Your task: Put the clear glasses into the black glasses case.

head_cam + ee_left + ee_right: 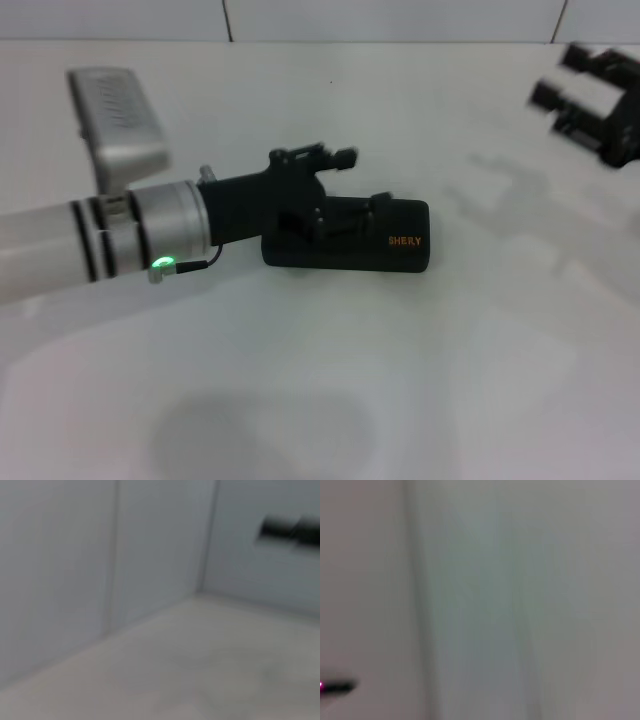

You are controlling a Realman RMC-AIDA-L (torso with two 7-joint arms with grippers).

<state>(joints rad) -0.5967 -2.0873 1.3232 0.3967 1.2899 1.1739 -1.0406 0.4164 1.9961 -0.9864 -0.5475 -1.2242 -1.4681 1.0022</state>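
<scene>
The black glasses case (385,245) lies shut on the white table near the middle of the head view, its orange "SHERY" lettering facing me. The clear glasses do not show in any view. My left arm reaches in from the left, and the left gripper (365,178) hangs over the case's left half. It is open, with one finger (335,156) behind the case and the other above its lid. My right gripper (590,95) is raised at the far right, blurred, well away from the case.
A white tiled wall (400,18) runs along the back of the table (330,380). The left wrist view shows wall panels, the table surface and a blurred dark shape (290,530) far off.
</scene>
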